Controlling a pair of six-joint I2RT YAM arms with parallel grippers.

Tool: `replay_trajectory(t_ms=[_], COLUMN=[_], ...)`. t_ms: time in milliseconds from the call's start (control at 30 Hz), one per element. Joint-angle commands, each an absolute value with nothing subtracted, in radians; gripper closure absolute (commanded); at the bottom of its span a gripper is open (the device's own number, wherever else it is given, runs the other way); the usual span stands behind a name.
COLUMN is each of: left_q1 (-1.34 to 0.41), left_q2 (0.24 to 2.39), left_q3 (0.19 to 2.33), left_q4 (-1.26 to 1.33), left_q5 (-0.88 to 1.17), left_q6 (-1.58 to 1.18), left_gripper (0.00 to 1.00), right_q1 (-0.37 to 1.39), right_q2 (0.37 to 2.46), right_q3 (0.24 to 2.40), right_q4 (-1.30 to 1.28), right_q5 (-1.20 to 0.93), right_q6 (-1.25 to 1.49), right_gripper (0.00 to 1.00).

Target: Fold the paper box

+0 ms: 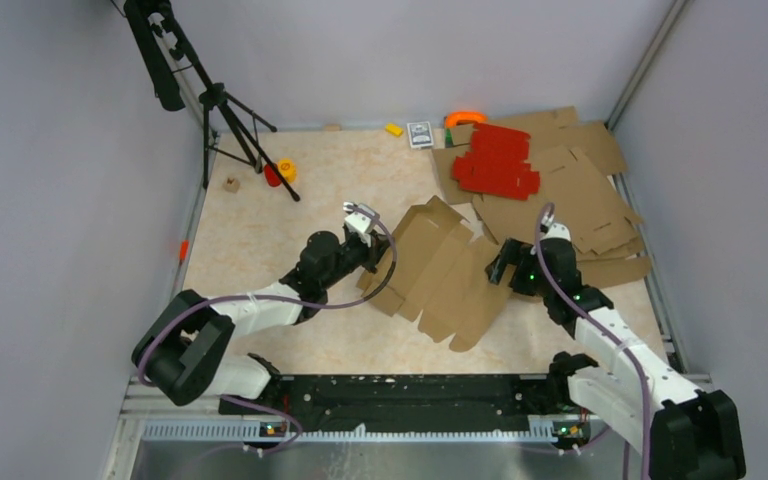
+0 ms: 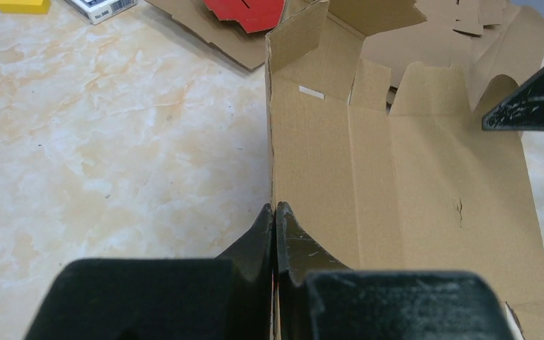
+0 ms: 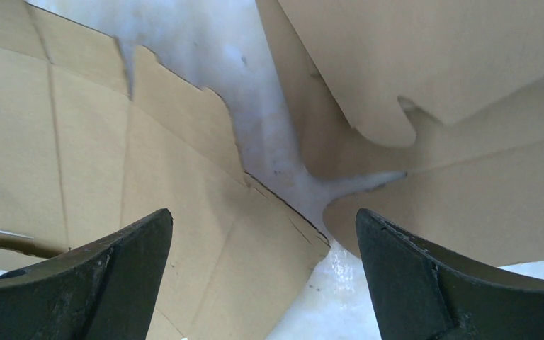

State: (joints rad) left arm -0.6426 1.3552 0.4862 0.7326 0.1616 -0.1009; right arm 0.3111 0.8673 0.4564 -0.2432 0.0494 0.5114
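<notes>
The paper box (image 1: 440, 270) is lying half-opened in the middle of the bench (image 1: 260, 220), its left wall being pinched upright by the closed left end effector (image 2: 275, 212), so a side fold seems in hand. The right end effector (image 3: 263, 212) is hovering wide open over the box's right edge, holding nothing, probably not touching; next it is needing to grip and raise that panel.

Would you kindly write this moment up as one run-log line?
left gripper: shut on paper box edge | right gripper: open, empty | fold: unfinished
</notes>
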Motion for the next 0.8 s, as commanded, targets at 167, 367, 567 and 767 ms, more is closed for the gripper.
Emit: replay_trajectory(t_ms=[167,367,567,767], left_q1=[-0.646,-0.638,-0.613,-0.554], left_q2=[1.382,1.404,1.422,1.457], left_q3=[0.526,0.532,0.567,0.740], left_q4=[0.759,0.770,0.713,0.314], left_q5=[0.139,0.148,0.167,0.153], left_q6=[-0.133,-0.170,-0.206,-0.289], left_gripper=[1.00,1.00,1.00,0.52], right_q1=[0.271,0.272,0.310,0.386], right_q2=[0.888,0.955,1.001,1.007], right_q3=[0.262,0.361,0.560,0.680], right_q4=[0.149,0.262,0.039,-0.103], right_q5=[-0.299,-0.427,-0.328,-0.170], right_q6=[0.706,0.618,0.403,0.239], right_gripper=[0.21,0.76,1.00,1.00])
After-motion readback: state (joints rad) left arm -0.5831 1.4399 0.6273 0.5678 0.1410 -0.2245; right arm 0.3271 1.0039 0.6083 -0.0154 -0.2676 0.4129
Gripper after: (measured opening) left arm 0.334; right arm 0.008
